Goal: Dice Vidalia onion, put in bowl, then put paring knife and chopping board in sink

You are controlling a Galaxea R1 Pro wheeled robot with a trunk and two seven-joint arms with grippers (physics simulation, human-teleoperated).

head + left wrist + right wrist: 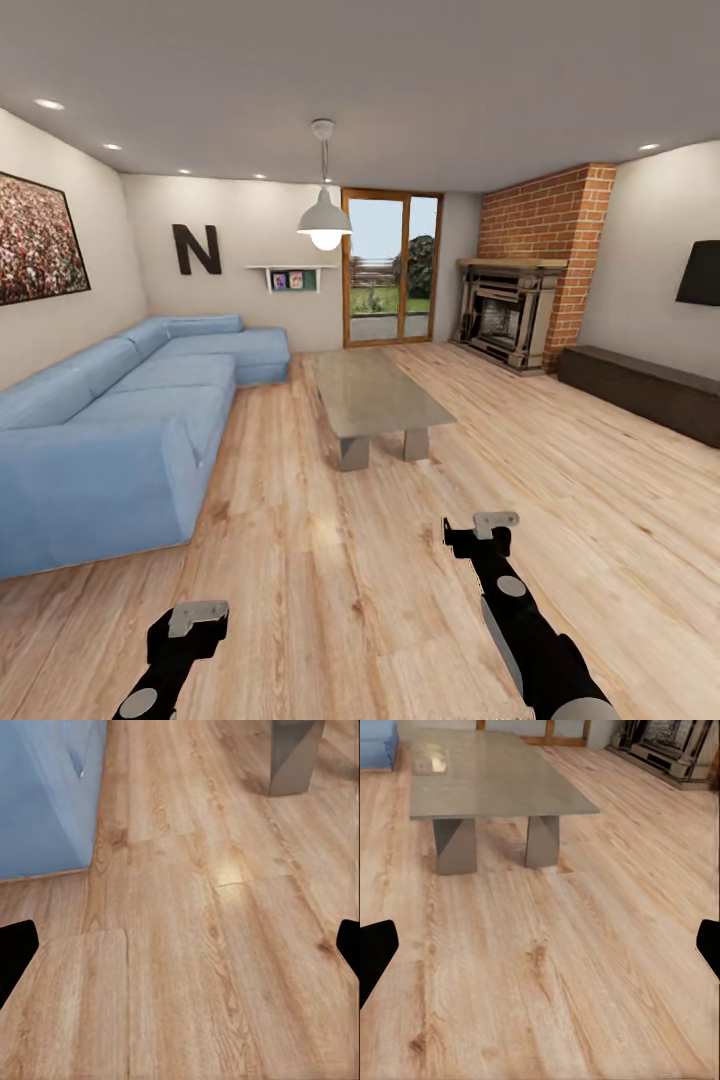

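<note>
I am in a living room, and the onion, sink, chopping board, paring knife, bowl and countertop are all out of view. My left gripper [196, 622] hangs low over the wooden floor near the sofa's front corner. My right gripper [481, 532] is held further forward, pointing toward the coffee table. In the left wrist view the left gripper [180, 949] has its black fingers [15, 952] spread wide with bare floor between them. The right gripper [540, 945] stands open the same way, holding nothing.
A blue corner sofa [120, 420] lines the left side. A low grey coffee table [375, 395] stands ahead in the middle. A brick fireplace [515, 310] and a dark low bench [640, 385] are on the right, with a glass door [390, 270] at the back. Open wooden floor [330, 580] lies around me.
</note>
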